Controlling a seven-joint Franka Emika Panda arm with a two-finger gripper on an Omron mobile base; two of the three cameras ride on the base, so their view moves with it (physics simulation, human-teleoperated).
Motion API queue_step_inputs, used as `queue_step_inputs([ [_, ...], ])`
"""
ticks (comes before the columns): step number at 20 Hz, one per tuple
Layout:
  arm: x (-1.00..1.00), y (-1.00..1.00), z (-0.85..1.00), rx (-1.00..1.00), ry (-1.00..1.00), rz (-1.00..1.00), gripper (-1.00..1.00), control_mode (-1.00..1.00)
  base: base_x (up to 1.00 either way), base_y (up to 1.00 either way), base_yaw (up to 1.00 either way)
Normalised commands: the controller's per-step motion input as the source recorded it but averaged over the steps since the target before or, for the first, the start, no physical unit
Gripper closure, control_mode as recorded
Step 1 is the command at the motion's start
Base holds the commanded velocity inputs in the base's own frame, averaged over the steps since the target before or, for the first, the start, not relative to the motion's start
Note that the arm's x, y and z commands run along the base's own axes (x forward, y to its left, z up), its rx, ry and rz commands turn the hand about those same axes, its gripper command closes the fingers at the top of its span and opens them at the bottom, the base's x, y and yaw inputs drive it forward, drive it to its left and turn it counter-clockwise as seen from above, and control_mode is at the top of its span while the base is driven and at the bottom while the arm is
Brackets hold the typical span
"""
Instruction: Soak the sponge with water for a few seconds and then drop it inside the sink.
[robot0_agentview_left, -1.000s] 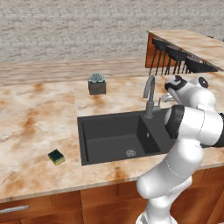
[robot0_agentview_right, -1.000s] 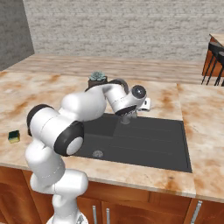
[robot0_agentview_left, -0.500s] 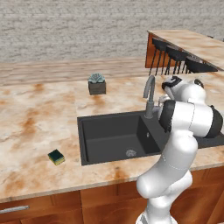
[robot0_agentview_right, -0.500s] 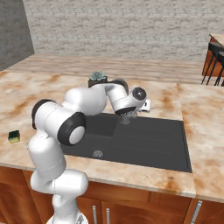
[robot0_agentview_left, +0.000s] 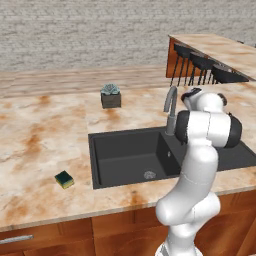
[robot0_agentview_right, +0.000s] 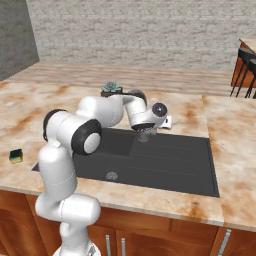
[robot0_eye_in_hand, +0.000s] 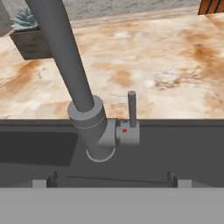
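Behind the sink, the gripper is held at the faucet, fingers spread wide apart with nothing between them, facing the lever handle. On the countertop left of the basin, the sponge is seen lying untouched.

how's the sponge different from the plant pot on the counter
The sponge is a low flat block, dark green on top over yellow; the plant pot is a taller dark square box with a blue-green succulent growing out of it. The sponge looks much smaller than the pot. The sponge lies near the counter's front edge, left of the sink; the pot stands behind the sink's back rim. Both rest on the marble counter, outside the basin.
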Motion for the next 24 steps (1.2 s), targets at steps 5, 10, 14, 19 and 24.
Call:
queue_step_inputs([
  [5,0.29,-0.01,-0.18,0.0,0.0,0.0,-1.0,-1.0,0.0,0.0,0.0],
  [10,0.27,-0.03,-0.15,0.0,0.0,0.0,-1.0,-1.0,0.0,0.0,0.0],
  [14,0.26,-0.01,-0.12,0.0,0.0,0.0,-1.0,-1.0,0.0,0.0,0.0],
  [19,0.29,-0.04,-0.12,0.0,0.0,0.0,-1.0,-1.0,0.0,0.0,0.0],
  [24,0.28,-0.05,-0.14,0.0,0.0,0.0,-1.0,-1.0,0.0,0.0,0.0],
])
